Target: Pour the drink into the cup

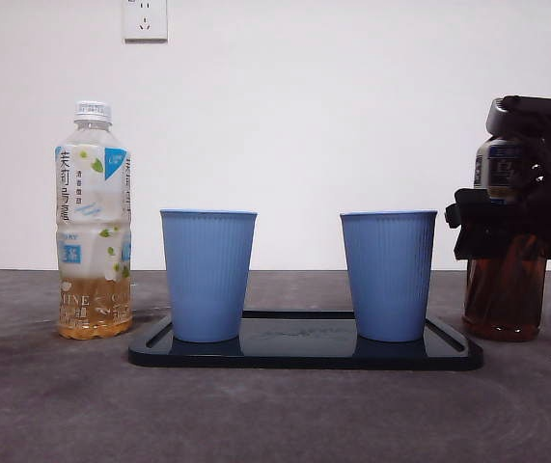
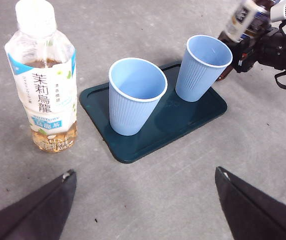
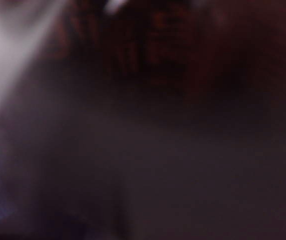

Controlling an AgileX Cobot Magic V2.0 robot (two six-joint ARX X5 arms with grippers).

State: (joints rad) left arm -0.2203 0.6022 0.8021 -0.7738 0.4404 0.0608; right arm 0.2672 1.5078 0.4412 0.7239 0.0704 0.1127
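Cups: two blue cups (image 1: 207, 275) (image 1: 389, 275) are seen beside the right end effector (image 1: 507, 227).
Bottles: two; dark bottle (image 1: 504, 299) is being released by the right end effector.
Left end effector (image 2: 143, 200): released.

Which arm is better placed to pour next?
Right. The right gripper is already at the dark brown tea bottle beside the blue ribbed cup; the left gripper hangs open, holding nothing.

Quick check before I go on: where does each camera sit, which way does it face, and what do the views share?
Front view: low at table height, looking level at two blue cups on a dark tray; the right gripper surrounds the dark bottle.
Left wrist view: above, looking down past the left gripper.
Right wrist view: blurred dark, pressed close.
Front and left wrist views share the pale tea bottle.
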